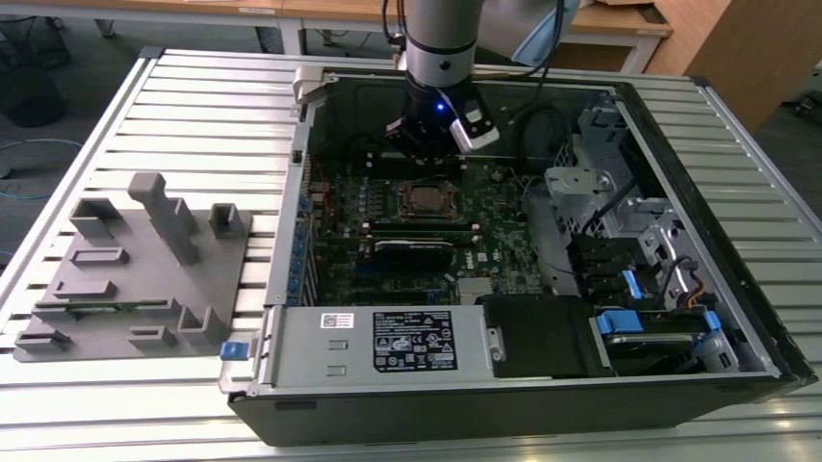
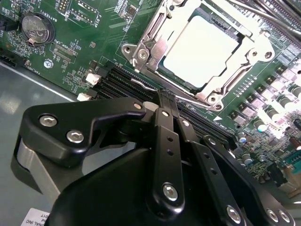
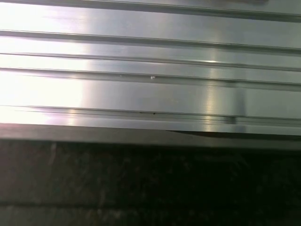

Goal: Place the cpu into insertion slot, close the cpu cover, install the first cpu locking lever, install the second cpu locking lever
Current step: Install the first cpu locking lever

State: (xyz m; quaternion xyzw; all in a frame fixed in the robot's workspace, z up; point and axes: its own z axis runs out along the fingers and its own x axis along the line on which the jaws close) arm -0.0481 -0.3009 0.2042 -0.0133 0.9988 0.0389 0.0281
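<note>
Slatted counter (image 1: 192, 106) holds the open computer (image 1: 514, 409); in the exterior view the chip (image 1: 426, 199) lies at six o'clock from the closed, empty pincer (image 1: 422, 150).

Arm (image 1: 437, 38) upright, tool (image 2: 165, 96) downward, fingers (image 2: 164, 136) tight together

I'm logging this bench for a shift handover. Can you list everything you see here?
table: one, silver slatted metal, under everything
computer case: one, black, open, on the table
fixture block: one, grey, on the table at the exterior view's left
power supply: one, silver-grey, at the case's near edge
motherboard: one, green, inside the case
coin battery: one, silver, on the motherboard
insertion slot: one, silvery rim, on the motherboard
cpu: one, silver-grey, in the insertion slot
cpu cover: one, silvery, down over the cpu
arm: one, grey, over the case
gripper: one, black, shut, beside the insertion slot
</note>
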